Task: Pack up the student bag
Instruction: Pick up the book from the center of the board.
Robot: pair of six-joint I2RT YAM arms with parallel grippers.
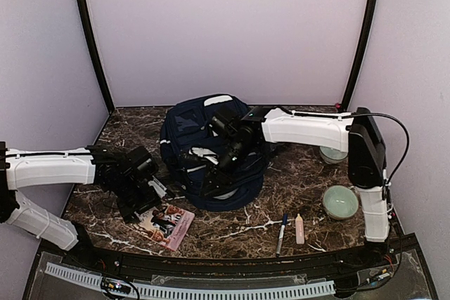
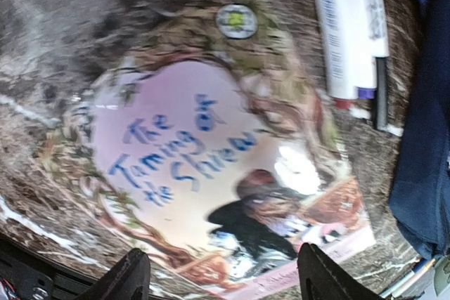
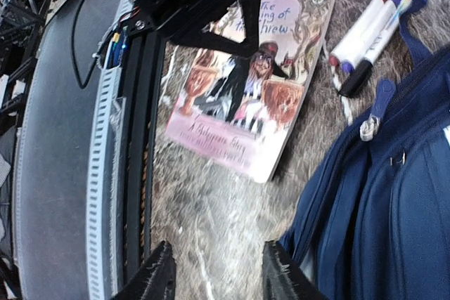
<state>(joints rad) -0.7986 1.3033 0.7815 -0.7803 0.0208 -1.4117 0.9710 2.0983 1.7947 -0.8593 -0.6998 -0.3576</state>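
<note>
The student bag (image 1: 184, 131) is lying on the marble worktop (image 1: 302, 180), and everything else is best placed from it. The paperback book (image 2: 211, 159) (a copy of The Taming of the Shrew) is lying flat off the bag's near-left corner, clear of the fabric. A small bundle of markers (image 2: 348, 26) is lying between the book and the bag, just beside the bag's left edge. A pen (image 1: 282, 233) and a green bowl (image 1: 340, 201) are sitting off the bag's near-right side, apart from it.

The left pincer (image 2: 225, 272) is hovering right over the book, its jaws standing wide apart with nothing between them. The right pincer (image 3: 219, 272) is hanging at the bag's near side, on the flank facing the book. Its jaws are partly apart and showing only bare worktop between them, so it is gripping nothing.

Judging by this, the step in hand is picking up the markers for packing, and the grasp is not yet made. The next move is calling for the left pincer to come down and catch the markers lying on the stone. The bag's mouth is also needing to be open, and whether it is, I cannot tell
</note>
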